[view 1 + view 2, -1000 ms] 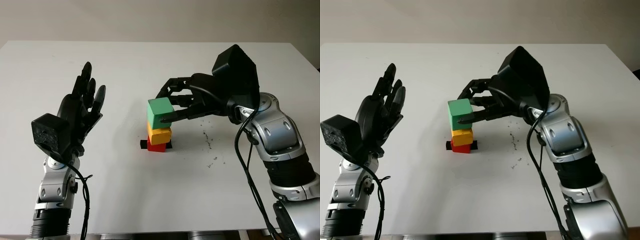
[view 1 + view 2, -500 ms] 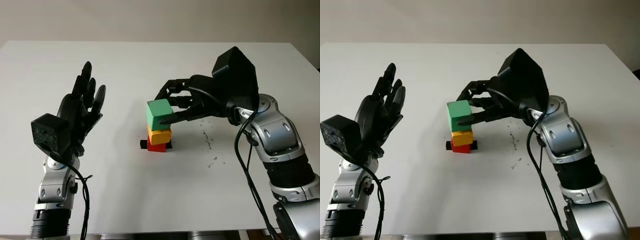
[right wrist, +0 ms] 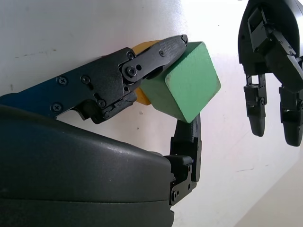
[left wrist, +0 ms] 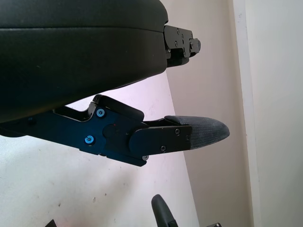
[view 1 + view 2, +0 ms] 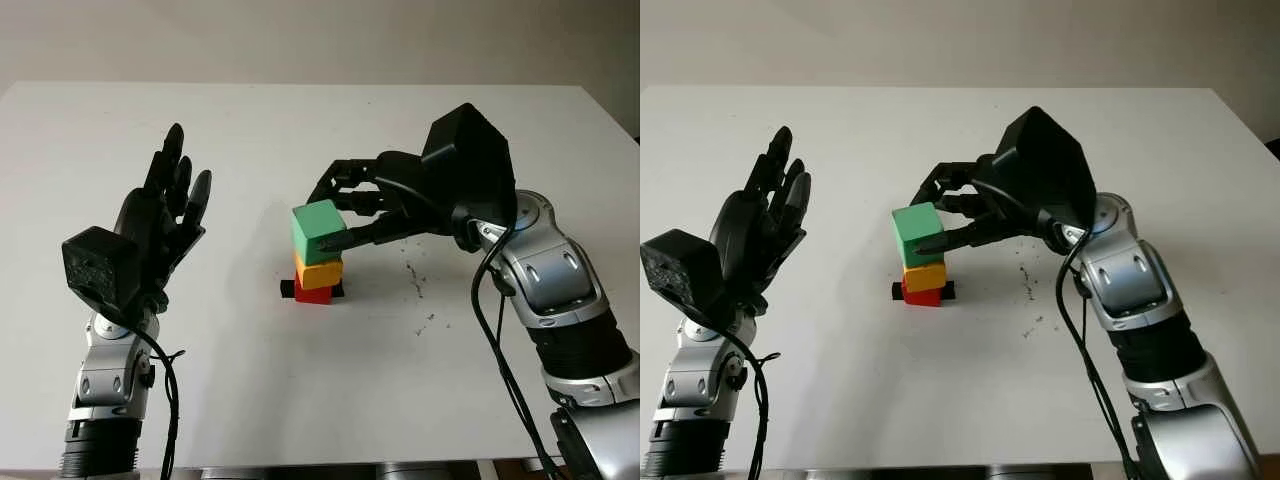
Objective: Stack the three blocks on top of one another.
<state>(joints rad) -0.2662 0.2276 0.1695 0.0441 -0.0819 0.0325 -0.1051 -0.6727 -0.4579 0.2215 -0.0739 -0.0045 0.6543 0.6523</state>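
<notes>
Now the right robot hand (image 5: 345,215) pinches the green block (image 5: 318,230), aligning it above the yellow block (image 5: 319,271); the left robot hand (image 5: 160,220) waits open, well apart.

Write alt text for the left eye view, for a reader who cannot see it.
The right robot hand grips a green block atop a yellow block and a red block, stacked on a white table. The left robot hand is open, raised at the left.

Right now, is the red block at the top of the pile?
No, the green block is on top, held by the right hand; the red block sits at the bottom, under the yellow block.
</notes>
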